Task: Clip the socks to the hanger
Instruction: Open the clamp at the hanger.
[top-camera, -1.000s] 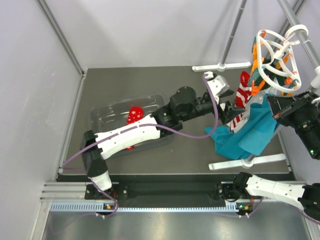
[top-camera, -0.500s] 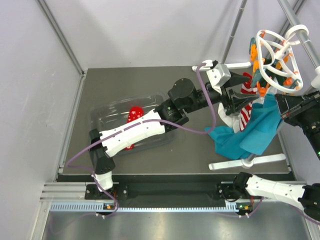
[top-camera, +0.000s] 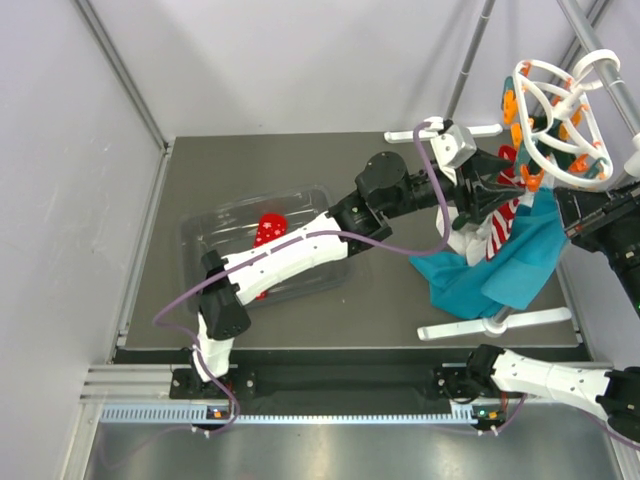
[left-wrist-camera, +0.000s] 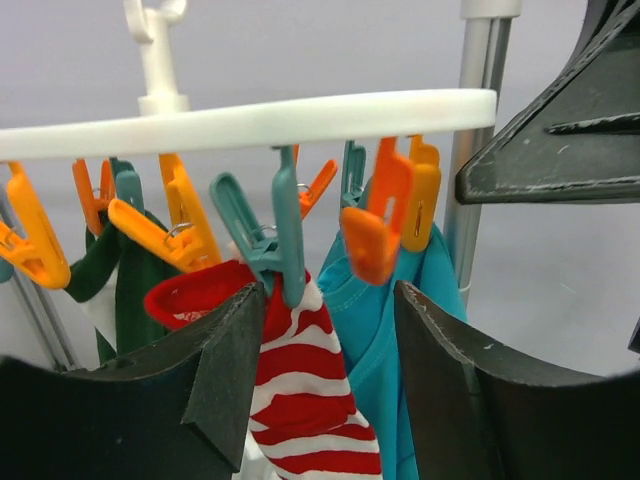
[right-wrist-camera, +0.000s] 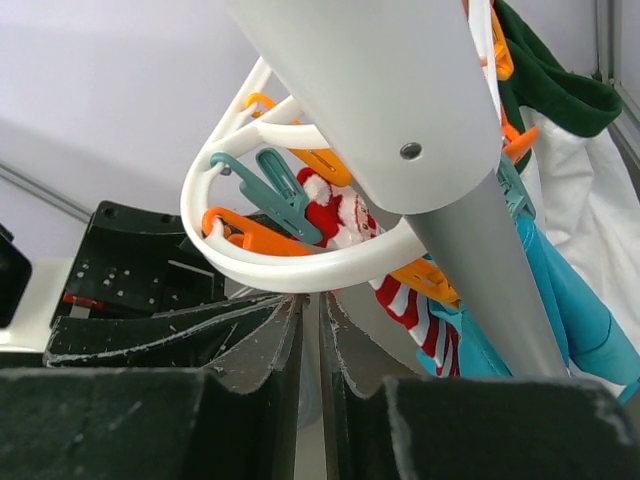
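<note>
The white round hanger (top-camera: 556, 118) hangs from the rack at the right with orange and teal pegs. The striped Santa sock (top-camera: 497, 228) hangs under it; in the left wrist view a teal peg (left-wrist-camera: 283, 238) grips the top of the striped sock (left-wrist-camera: 300, 385) below the hanger ring (left-wrist-camera: 250, 122). My left gripper (left-wrist-camera: 325, 385) is open, its fingers on either side of that sock, also seen from above (top-camera: 503, 190). The dotted red sock (top-camera: 267, 232) lies in a clear tray. My right gripper (right-wrist-camera: 321, 320) is shut just under the hanger ring (right-wrist-camera: 290, 272), beside the sock (right-wrist-camera: 345, 220).
A teal garment (top-camera: 500, 265) and a green one (left-wrist-camera: 125, 290) hang from the hanger too. The clear plastic tray (top-camera: 200, 232) sits at the table's left. The grey rack pole (right-wrist-camera: 470, 230) and its white feet (top-camera: 495, 325) stand at the right.
My left gripper has moved right and up to the hanger's pegs at the striped sock. The hanger has shifted slightly. The right arm has barely moved.
</note>
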